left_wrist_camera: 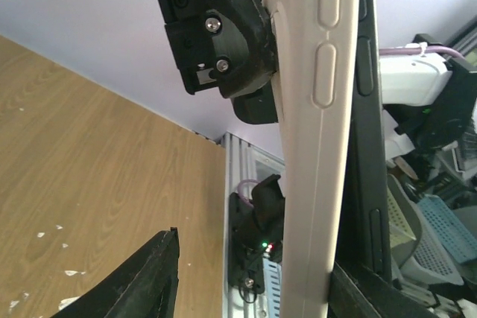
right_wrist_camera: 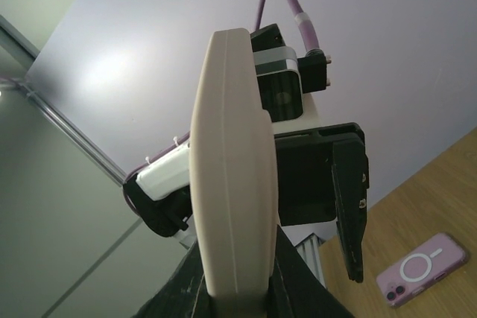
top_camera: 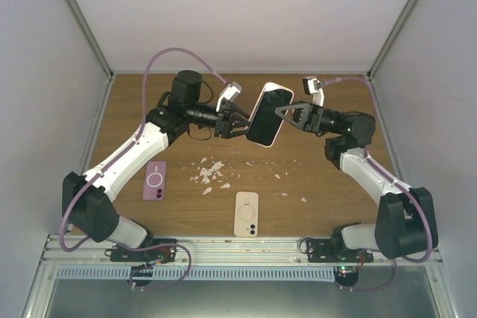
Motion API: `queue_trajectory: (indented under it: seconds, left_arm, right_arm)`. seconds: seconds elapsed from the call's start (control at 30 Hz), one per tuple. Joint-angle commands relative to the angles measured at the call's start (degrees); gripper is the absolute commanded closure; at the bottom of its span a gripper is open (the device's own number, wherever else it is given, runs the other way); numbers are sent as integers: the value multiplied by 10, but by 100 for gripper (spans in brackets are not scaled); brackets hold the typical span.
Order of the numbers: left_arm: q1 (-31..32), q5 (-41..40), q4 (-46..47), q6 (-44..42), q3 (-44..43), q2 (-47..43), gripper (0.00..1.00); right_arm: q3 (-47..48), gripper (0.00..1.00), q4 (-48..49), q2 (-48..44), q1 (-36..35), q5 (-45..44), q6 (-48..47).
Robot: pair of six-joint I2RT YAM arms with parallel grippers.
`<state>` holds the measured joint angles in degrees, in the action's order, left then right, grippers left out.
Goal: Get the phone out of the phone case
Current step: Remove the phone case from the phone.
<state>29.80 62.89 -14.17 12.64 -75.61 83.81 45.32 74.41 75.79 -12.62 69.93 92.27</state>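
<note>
Clamping the cased phone (top_camera: 268, 115): right hand (top_camera: 280, 112); left hand (top_camera: 240, 121) straddles it half-spread, contact unclear.

No legible text, brand, number on phone case (right_wrist_camera: 231, 169) or elsewhere.

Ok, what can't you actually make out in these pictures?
Top view: the white scraps on the table are too small to identify.
Left wrist view: the phone case runs off the top and bottom edges, and it hides whether the left gripper touches its far side.
Right wrist view: the case is seen edge-on, so it hides the phone's screen.
</note>
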Motion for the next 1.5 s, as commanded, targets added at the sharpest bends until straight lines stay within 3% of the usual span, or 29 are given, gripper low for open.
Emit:
queue_trajectory:
  seconds: [0.0, 0.4, 0.57, 0.83, 1.03, 1.2, 1.3, 1.47]
  left_arm:
    - [-3, -5, 108, 33, 7, 17, 54]
    - [7, 1, 124, 46, 19, -8, 55]
    - [15, 13, 140, 59, 28, -14, 56]
    - [8, 25, 198, 113, 93, -53, 70]
    - [-12, 28, 237, 156, 126, -68, 84]
    - [-32, 24, 255, 182, 146, -77, 97]
    - [-49, 22, 274, 209, 163, -77, 100]
    - [-73, 11, 297, 258, 186, -69, 100]
  right_arm:
    - [7, 100, -5, -27, -58, 73, -19]
    - [7, 100, -99, -16, -102, 99, -102]
    - [33, 99, -244, -9, -125, 114, -215]
    - [148, 100, -544, 21, -122, 124, -448]
    - [156, 99, -549, 37, -105, 107, -444]
    - [164, 89, -598, 42, -64, 55, -472]
    - [167, 82, -622, 40, -41, 30, -489]
    - [177, 47, -665, 28, -19, -16, -534]
